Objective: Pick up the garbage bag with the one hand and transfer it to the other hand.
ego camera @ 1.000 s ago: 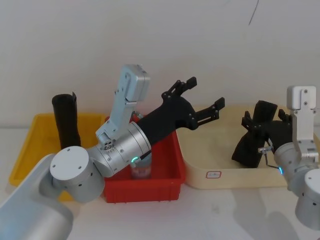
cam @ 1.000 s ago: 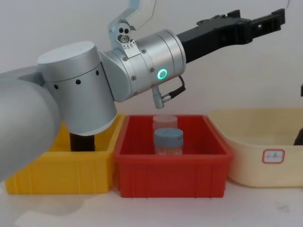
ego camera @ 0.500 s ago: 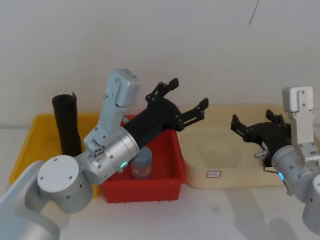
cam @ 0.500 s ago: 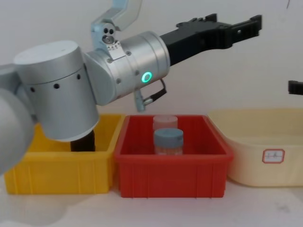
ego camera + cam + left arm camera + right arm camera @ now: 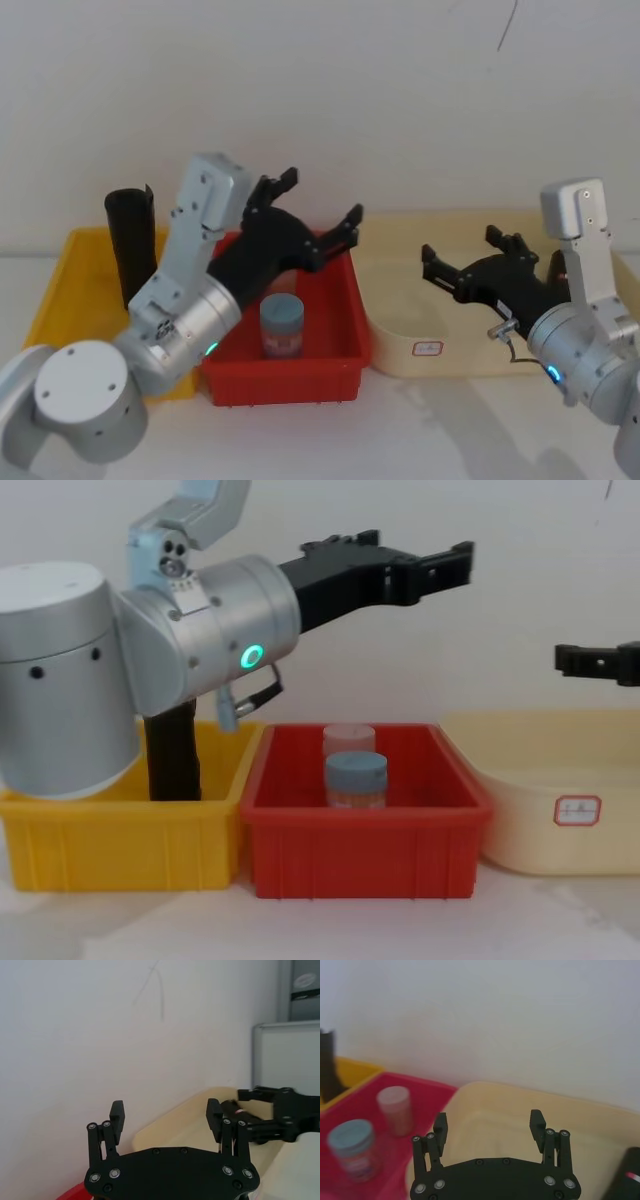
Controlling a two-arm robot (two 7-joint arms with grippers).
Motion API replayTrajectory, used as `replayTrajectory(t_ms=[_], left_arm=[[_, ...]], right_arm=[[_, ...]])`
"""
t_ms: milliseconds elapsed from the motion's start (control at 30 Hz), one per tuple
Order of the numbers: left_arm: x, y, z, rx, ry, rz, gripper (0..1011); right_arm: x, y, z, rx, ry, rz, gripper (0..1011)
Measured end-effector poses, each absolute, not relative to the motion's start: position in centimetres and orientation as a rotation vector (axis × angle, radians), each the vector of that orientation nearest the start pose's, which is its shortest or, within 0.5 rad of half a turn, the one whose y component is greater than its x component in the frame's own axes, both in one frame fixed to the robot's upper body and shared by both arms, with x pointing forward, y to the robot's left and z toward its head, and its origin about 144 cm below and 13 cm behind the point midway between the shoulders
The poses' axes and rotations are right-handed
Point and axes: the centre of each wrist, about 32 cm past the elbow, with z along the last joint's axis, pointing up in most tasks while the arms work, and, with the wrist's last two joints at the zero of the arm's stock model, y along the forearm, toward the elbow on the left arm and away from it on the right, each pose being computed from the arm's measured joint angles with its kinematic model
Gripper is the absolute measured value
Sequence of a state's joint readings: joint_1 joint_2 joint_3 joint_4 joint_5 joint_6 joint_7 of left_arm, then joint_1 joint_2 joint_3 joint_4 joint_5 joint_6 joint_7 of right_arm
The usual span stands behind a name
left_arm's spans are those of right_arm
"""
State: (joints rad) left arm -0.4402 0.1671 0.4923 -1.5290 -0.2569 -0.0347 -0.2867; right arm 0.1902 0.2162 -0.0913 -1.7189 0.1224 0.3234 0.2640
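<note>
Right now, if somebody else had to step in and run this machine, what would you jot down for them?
Left gripper: open and empty, in the air above the red bin.
Right gripper: open and empty, above the cream tray.
Garbage bag: lies in the cream tray; neither gripper touches it.
Done: the bag has been passed across and released in the cream tray.
Left: only the arms' withdrawal.
</note>
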Motion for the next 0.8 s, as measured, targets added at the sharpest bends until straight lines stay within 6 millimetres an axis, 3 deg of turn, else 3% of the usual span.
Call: replayTrajectory(t_ms=[800], left_arm=[[48.4,16.4,126.1,-0.019,-0.295,1.132,1000]], right_arm=[[47.7,-22.5,125.9,-0.134,-0.038,-0.974,1000]])
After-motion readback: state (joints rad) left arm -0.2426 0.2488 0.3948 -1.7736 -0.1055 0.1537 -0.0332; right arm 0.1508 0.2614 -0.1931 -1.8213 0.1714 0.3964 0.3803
